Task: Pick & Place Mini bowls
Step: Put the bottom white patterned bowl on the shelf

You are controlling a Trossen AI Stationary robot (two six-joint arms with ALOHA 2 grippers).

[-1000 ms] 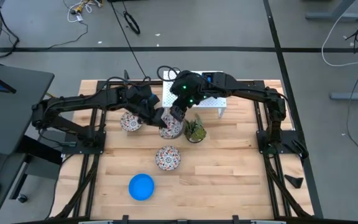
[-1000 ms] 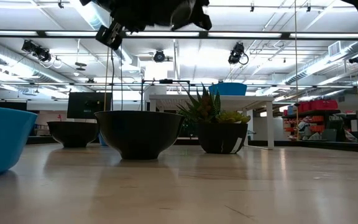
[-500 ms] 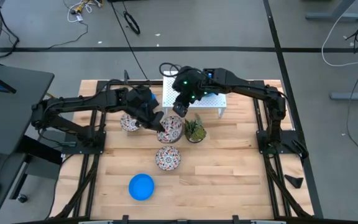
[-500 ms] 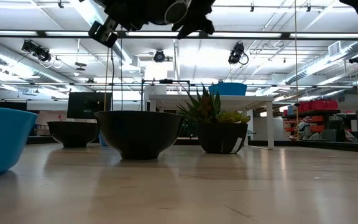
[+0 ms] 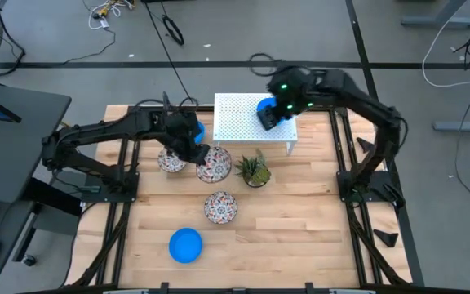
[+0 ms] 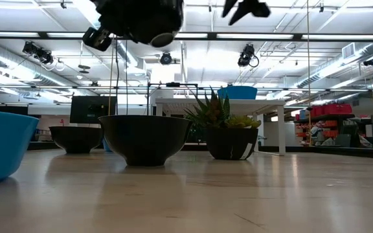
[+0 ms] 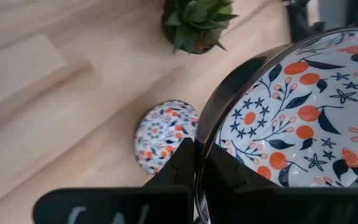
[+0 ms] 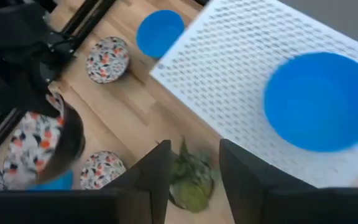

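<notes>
My left gripper (image 5: 200,154) is shut on a floral mini bowl (image 5: 214,166), held up in the air left of the potted plant (image 5: 255,170). My right gripper (image 5: 266,121) is open above the white perforated rack (image 5: 235,122), beside a blue mini bowl (image 8: 322,99) that stands on the rack. Two more floral bowls (image 5: 170,161) (image 5: 220,207) and a blue bowl (image 5: 186,245) rest on the table. Another blue bowl (image 5: 196,129) is partly hidden behind my left arm. My left gripper pinches the floral bowl's rim (image 7: 205,146), one finger (image 7: 225,171) inside the bowl and the other finger (image 7: 182,168) outside. The bowl is lifted clear of the table, its patterned inside facing up and toward the camera above.
The white rack stands on short legs at the table's far edge (image 6: 238,102). The plant sits between the rack and the nearest floral bowl. Bare wood lies along the table's near and right sides (image 5: 300,229).
My right gripper has drawn away from the held floral bowl, rising and moving toward the table's far right, and now hangs over the rack. My left gripper has kept the bowl and shifted slightly left; the bowl's inside now faces more upward.
</notes>
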